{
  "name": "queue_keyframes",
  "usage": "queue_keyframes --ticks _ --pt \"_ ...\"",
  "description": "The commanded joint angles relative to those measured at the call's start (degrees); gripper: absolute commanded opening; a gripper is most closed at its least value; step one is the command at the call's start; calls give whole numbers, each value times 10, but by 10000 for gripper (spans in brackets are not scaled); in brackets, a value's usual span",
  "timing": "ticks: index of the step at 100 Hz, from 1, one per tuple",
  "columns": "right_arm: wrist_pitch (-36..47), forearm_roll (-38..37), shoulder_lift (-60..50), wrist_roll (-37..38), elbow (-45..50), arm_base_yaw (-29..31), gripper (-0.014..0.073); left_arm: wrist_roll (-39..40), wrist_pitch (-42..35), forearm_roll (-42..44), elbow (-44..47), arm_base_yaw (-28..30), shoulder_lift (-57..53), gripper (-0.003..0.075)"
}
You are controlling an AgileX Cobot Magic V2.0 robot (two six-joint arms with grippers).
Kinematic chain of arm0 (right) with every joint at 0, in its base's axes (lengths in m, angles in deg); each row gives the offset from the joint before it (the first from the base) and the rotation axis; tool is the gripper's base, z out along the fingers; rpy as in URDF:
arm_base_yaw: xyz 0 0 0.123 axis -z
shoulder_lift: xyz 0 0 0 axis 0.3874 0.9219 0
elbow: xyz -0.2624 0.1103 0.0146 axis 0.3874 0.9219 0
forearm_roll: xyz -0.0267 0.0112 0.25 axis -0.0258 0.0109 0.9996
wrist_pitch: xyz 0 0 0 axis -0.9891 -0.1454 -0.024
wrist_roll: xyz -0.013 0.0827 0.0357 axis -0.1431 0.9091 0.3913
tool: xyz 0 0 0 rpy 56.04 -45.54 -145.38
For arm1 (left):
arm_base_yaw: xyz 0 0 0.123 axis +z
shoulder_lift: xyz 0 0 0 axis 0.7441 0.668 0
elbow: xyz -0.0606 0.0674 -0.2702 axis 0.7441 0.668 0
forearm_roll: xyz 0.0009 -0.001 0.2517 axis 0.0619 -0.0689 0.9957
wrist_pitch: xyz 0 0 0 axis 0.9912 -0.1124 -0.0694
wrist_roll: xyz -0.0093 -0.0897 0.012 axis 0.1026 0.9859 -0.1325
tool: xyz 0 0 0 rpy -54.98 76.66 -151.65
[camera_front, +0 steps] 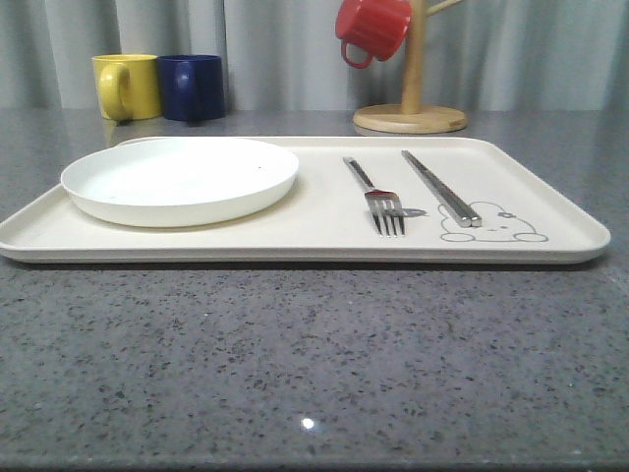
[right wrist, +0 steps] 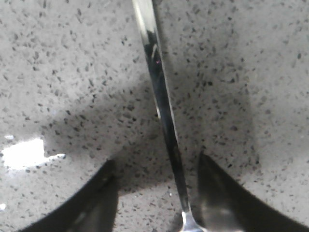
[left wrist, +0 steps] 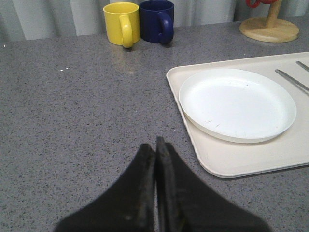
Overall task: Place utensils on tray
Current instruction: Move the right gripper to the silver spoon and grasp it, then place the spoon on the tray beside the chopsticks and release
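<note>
The right gripper (right wrist: 157, 193) hangs close over the speckled grey countertop (right wrist: 251, 72) with its two dark fingers (right wrist: 227, 203) spread apart. A slim polished metal handle (right wrist: 161, 111), apparently the spoon's, lies on the stone in the gap between them, nearer the one finger than the other; whether it touches that finger is hard to tell. The handle runs straight out ahead of the fingertips and away from the gripper.

The left gripper (left wrist: 155, 154) is closed, its black fingers (left wrist: 140, 193) pressed together with nothing between them, poised above bare countertop. The cream tray (left wrist: 231, 166) lies off to one side of it, near but apart, and the white plate (left wrist: 236, 104) sits on the tray's near end.

In the front view the tray holds the plate on its left part, with the fork (camera_front: 378, 202) and the pair of chopsticks (camera_front: 439, 189) lying side by side on the right part, the chopstick tips beside the rabbit drawing (camera_front: 491, 224).
</note>
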Motion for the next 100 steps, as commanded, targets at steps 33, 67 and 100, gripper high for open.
queue_keyframes --ticks 33,67,100 --pt "14 -4 -21 -8 -16 4 -69 6 -40 -4 -15 -2 5 -19" --pt "1 47 -94 -8 -19 -83 -69 6 -40 -4 -15 -2 5 -19" --pt "-18 127 -112 36 -19 -243 -69 6 -40 -4 -15 -2 5 -19"
